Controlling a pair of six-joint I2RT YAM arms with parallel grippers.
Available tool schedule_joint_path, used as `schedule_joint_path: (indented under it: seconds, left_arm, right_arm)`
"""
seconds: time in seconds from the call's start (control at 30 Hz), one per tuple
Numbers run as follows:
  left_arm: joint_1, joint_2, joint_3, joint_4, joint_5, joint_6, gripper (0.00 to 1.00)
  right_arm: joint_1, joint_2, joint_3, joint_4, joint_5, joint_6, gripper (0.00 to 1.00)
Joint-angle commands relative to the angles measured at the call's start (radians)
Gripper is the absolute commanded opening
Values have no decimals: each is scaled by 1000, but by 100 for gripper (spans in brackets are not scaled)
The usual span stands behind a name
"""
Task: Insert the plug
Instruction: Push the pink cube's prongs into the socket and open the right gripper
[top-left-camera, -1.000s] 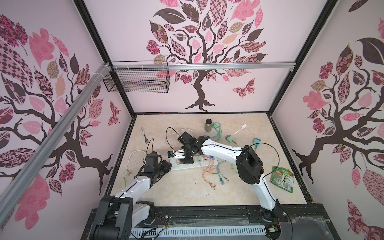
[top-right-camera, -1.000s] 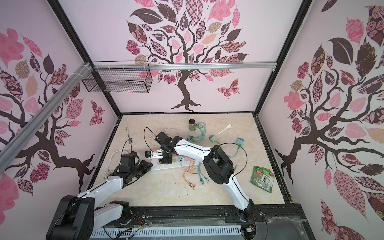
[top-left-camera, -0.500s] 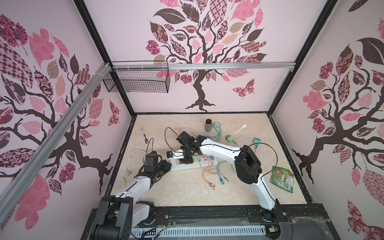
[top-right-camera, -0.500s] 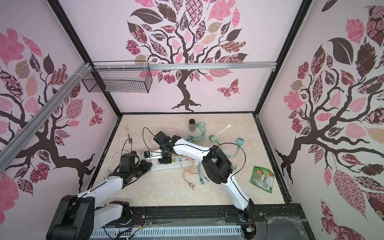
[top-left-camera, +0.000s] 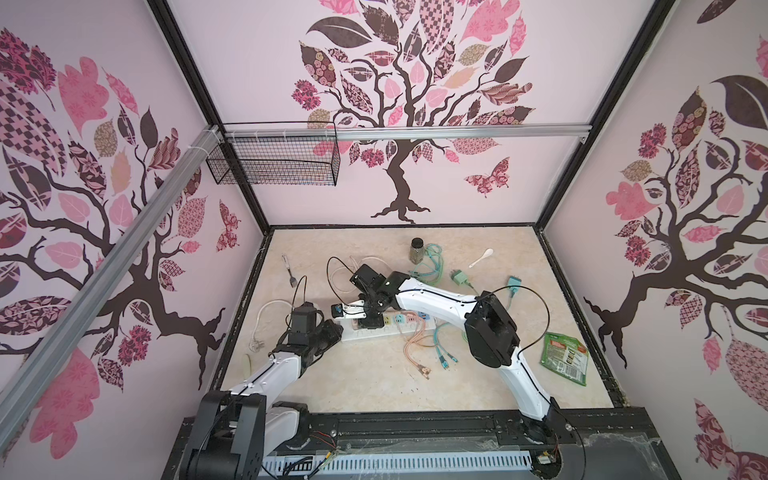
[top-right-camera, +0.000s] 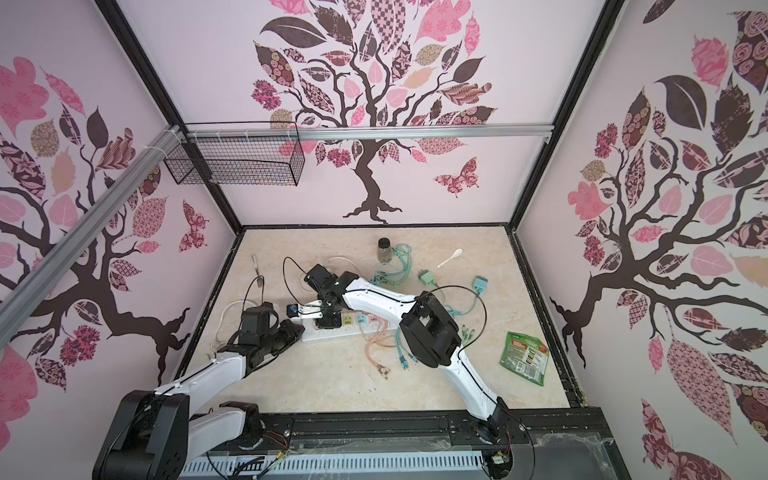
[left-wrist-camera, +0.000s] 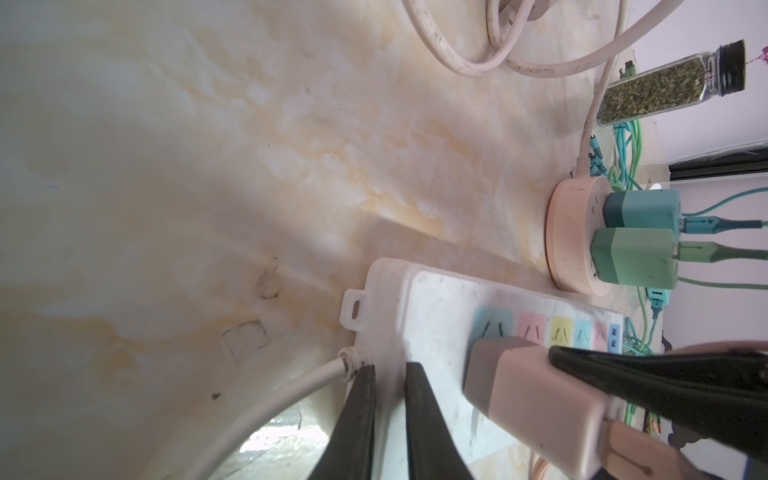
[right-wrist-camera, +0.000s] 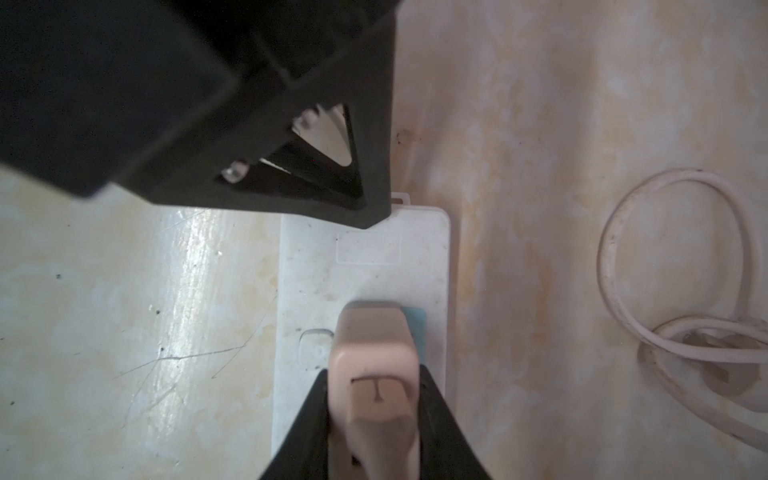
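Both grippers are closed: my right gripper (right-wrist-camera: 374, 376) is clamped on the two flat sides of the pink plug (left-wrist-camera: 528, 390). The plug stands over the blue socket (left-wrist-camera: 492, 328) nearest the cord end of the white power strip (right-wrist-camera: 365, 249), though I cannot tell how deep its pins sit. My left gripper (left-wrist-camera: 390, 374), fingers drawn nearly together, rests its tips on that same end. I judge the plug light, rigid and smooth, liable to twist if pushed off-axis, so I'd grip its broad faces and brace the strip against skating.
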Motion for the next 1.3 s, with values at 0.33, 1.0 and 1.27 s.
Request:
schedule_joint_path:
  seconds: [0.33,1.0,1.27]
  left_arm:
    - [-6,-37,-9,-53,-15,-14,16]
    - [-4,-105,49,-131,-23,-6,18]
    - [-4,-100,70,-141,-26,-3,18]
  right_arm:
    - [5,100,-40,-44,66,65,30]
    - [5,-112,-115,27,-21,159,52]
    - [4,-194,-164,11,-43,176,57]
